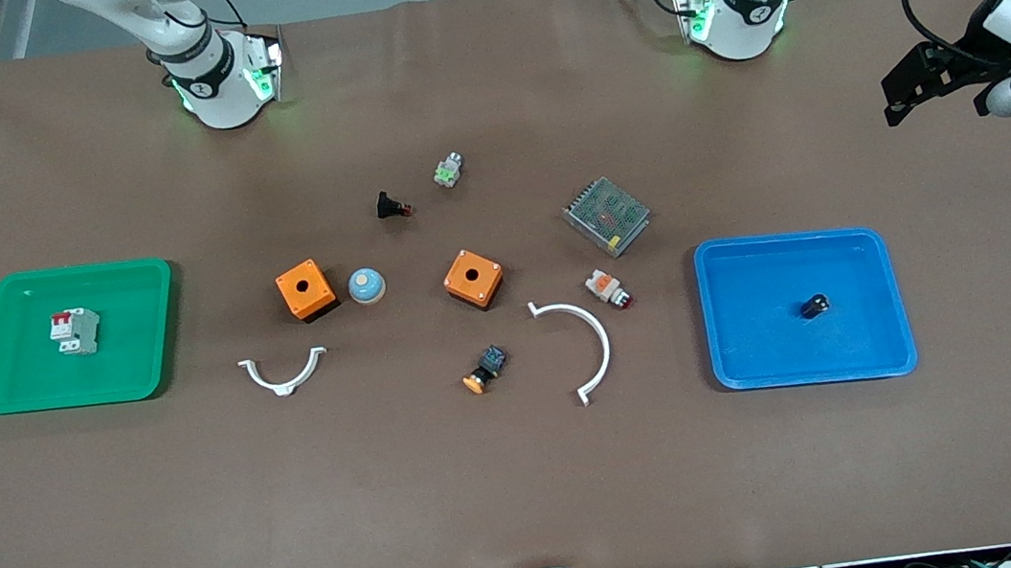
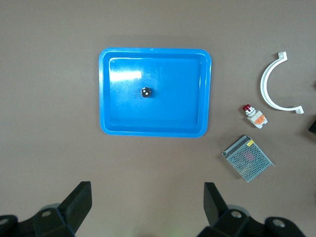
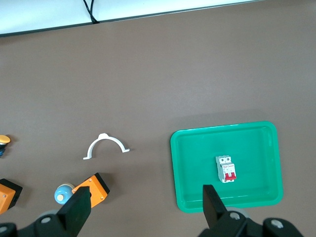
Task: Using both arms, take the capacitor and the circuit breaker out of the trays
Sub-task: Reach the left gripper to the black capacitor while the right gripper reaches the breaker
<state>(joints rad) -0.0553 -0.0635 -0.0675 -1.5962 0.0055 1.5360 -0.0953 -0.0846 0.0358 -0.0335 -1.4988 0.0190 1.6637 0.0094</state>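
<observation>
The desk is covered with a matte brown sheet that has soft creases. There are two smooth plastic trays with rounded corners. The green tray sits at the middle left of the front frame, and the breaker, a white-grey block with red levers, lies flat in it. The blue tray sits at the middle right, and the capacitor, a tiny black stubby cylinder, lies in it near the centre.

In the centre of the frame I count two orange boxes with a round hole on top, two white curved clips, one metal mesh box, one blue dome button, and four small switch parts.

The left gripper hangs at the upper right edge of the front frame, beside the blue tray, with its jaws spread apart and holding nothing. The right gripper is up over the desk next to the green tray, jaws also released and empty.
</observation>
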